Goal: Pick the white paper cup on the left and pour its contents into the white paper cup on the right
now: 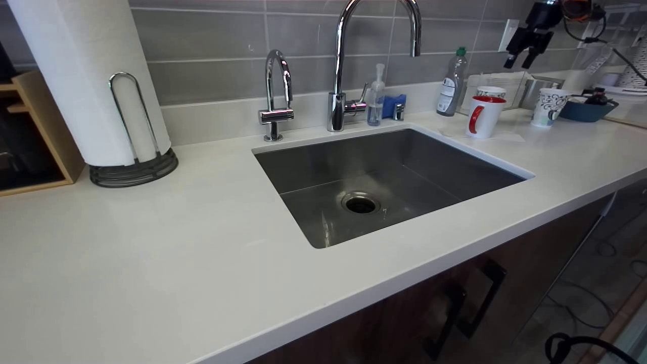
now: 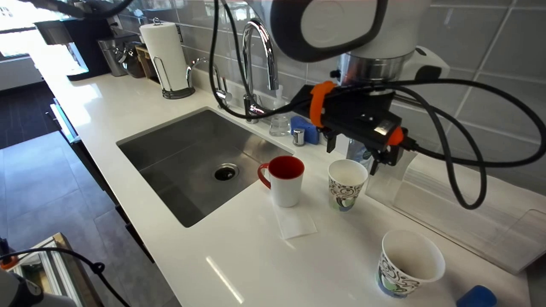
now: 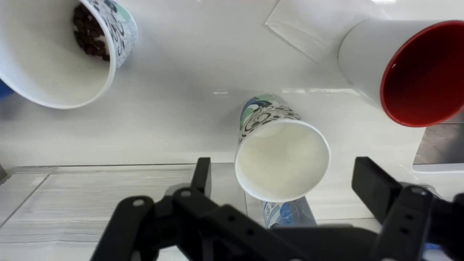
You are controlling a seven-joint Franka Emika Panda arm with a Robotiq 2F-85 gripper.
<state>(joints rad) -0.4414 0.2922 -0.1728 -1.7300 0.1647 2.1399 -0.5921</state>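
Note:
A white paper cup (image 3: 47, 65) with a swirl pattern holds dark beans. It stands upright on the counter, at the upper left of the wrist view, and in both exterior views (image 1: 550, 107) (image 2: 399, 277). A second, patterned paper cup (image 3: 268, 116) looks empty inside. It stands upright (image 2: 344, 192) and is partly hidden behind the mug in an exterior view (image 1: 491, 91). My gripper (image 2: 352, 161) is open and holds nothing. It hangs above the counter near the empty cup, whose rim shows between the fingers (image 3: 283, 163) in the wrist view. The fingers are apart from both cups.
A white mug (image 2: 286, 187) with red inside stands beside the empty cup, by a napkin (image 2: 296, 221). The sink (image 2: 170, 204) lies beyond it. A soap bottle (image 1: 451, 88) and clear acrylic holder (image 2: 452, 221) line the wall. A blue bowl (image 1: 581, 111) is near the bean cup.

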